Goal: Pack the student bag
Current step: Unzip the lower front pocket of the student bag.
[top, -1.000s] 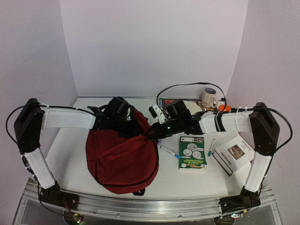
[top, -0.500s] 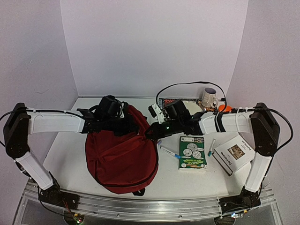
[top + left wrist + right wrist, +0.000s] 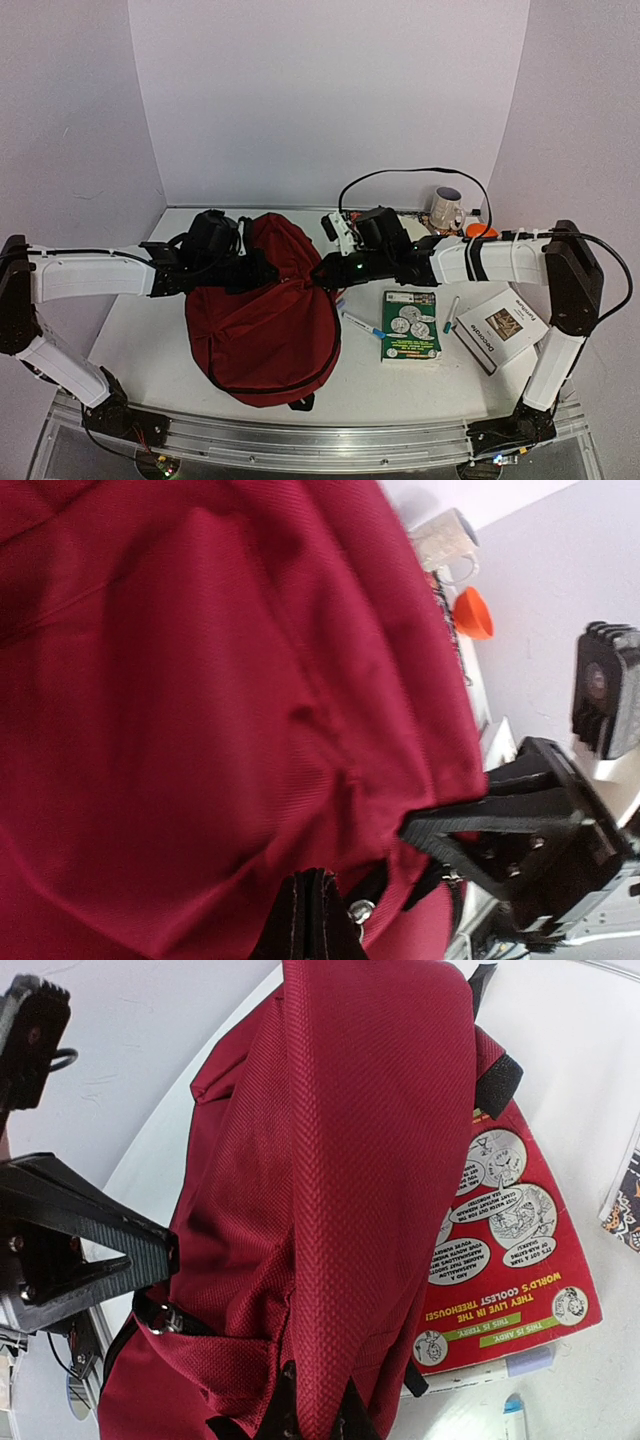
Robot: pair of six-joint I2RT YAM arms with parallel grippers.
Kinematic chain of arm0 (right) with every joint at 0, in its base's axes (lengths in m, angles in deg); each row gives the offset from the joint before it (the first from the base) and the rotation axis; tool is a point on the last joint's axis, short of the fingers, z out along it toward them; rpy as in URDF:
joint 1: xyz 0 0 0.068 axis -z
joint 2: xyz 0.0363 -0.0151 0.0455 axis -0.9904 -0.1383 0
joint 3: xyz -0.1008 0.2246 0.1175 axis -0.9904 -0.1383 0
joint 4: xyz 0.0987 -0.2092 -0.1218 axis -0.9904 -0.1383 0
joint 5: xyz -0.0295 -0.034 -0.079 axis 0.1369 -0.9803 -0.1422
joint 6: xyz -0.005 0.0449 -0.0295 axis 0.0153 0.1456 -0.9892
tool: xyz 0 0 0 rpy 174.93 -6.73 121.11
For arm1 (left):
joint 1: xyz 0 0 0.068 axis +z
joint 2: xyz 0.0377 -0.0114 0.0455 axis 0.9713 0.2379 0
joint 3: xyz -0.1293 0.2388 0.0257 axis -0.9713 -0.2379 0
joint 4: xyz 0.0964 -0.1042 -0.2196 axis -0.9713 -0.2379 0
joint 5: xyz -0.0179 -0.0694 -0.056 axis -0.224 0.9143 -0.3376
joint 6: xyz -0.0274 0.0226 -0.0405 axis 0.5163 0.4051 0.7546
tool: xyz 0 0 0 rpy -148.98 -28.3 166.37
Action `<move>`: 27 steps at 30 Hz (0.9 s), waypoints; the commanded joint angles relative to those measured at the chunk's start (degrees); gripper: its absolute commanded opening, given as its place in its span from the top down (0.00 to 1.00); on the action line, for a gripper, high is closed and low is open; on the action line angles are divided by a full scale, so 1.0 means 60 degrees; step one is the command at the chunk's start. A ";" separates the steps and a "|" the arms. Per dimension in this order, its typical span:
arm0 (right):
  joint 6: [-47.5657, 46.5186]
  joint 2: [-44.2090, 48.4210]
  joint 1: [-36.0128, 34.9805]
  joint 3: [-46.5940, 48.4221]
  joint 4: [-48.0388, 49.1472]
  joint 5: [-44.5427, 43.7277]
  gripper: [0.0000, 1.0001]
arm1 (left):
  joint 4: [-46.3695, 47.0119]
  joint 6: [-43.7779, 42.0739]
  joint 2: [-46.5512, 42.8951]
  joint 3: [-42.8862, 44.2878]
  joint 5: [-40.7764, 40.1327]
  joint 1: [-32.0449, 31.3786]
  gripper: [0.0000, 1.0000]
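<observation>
Pinching raised top fabric of the dark red backpack point(image 3: 265, 330), left of centre on the tabletop point(image 3: 145, 330), with left tool point(image 3: 255, 272) and right tool point(image 3: 322, 274); probably stretching its mouth open for the green book point(image 3: 410, 325).

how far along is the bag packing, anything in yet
Done: nothing looks packed yet. In hand: the left tool and the right tool both appear to pinch the upper fabric of the student bag, probably to open it; no opening shows. Left: the green book, the white book, the pen and the red book all lie outside the bag.
</observation>
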 commanded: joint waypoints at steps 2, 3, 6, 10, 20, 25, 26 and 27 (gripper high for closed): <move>0.0088 0.0609 0.0204 0.0041 0.0586 -0.0221 1.00 | -0.0477 -0.0437 -0.0700 -0.0454 -0.1548 0.0124 1.00; 0.0097 0.0622 0.0248 0.0028 0.0582 -0.0155 1.00 | -0.0591 -0.0505 -0.0727 -0.0508 -0.1716 0.0137 1.00; 0.0128 0.0685 0.0361 -0.0025 0.0601 0.0006 1.00 | -0.0902 -0.0625 -0.0793 -0.0652 -0.2100 0.0172 1.00; 0.0166 0.0698 0.0540 -0.0048 0.0615 0.0301 1.00 | -0.1374 -0.0647 -0.0999 -0.1023 -0.2701 0.0212 1.00; 0.0185 0.0799 0.0935 -0.0010 0.0616 0.0724 1.00 | -0.2574 0.0311 -0.1737 -0.2531 -0.4300 0.0481 1.00; 0.0196 0.0797 0.1109 -0.0023 0.0616 0.0774 1.00 | -0.2990 0.1181 -0.2126 -0.3247 -0.4537 0.0786 1.00; 0.0198 0.0796 0.1137 -0.0052 0.0618 0.0767 1.00 | -0.3022 0.1299 -0.2228 -0.3395 -0.4557 0.0870 1.00; 0.0203 0.0777 0.1164 -0.0060 0.0618 0.0773 1.00 | -0.3038 0.1396 -0.2331 -0.3495 -0.4560 0.0930 1.00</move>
